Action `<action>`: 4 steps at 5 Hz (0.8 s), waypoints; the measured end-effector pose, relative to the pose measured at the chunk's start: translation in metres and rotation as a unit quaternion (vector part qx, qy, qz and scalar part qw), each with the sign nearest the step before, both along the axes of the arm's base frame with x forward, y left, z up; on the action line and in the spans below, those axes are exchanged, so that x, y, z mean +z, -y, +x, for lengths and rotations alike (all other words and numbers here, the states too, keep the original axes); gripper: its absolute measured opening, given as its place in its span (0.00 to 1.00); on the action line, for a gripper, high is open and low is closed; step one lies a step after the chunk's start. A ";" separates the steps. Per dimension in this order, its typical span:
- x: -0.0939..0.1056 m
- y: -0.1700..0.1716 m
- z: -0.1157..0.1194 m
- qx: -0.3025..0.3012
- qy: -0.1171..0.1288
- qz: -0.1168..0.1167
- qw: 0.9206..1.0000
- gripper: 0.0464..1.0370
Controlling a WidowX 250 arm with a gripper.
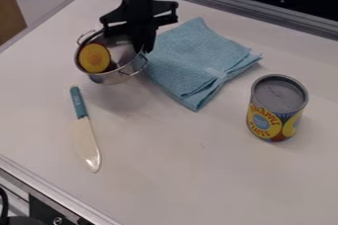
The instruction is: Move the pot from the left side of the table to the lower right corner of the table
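Observation:
A small silver pot [111,77] with two side handles is at the upper left of the table, tilted somewhat toward the camera, with a round yellow and orange piece inside it. The black gripper [137,50] hangs from the top edge over the pot's right part, its lower end at the rim near the right handle. Part of the pot's back rim is hidden behind the gripper. Whether the pot's wall is between the fingers, I cannot tell.
Right of the pot lies a folded blue cloth [198,56]. A can [277,108] stands upright at the right. Below the pot lies a knife [84,130] with a teal handle. The white table [178,179] has a metal edge at the lower left and along the back.

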State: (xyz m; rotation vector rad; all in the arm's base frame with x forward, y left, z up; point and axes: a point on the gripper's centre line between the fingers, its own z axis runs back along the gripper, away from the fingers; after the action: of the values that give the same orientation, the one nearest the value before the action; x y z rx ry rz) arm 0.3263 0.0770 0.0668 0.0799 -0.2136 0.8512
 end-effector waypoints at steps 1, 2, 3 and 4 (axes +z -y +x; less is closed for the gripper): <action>0.001 0.004 0.000 -0.005 -0.008 0.028 1.000 0.01; -0.001 0.009 0.001 -0.019 -0.002 0.036 0.999 0.01; -0.011 0.032 -0.025 -0.065 -0.024 0.039 0.997 0.01; -0.009 0.061 -0.051 -0.114 -0.032 0.051 0.992 0.01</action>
State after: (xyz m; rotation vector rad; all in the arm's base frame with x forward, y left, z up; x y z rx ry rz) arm 0.2755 0.0155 0.0577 0.1743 -0.2014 0.6095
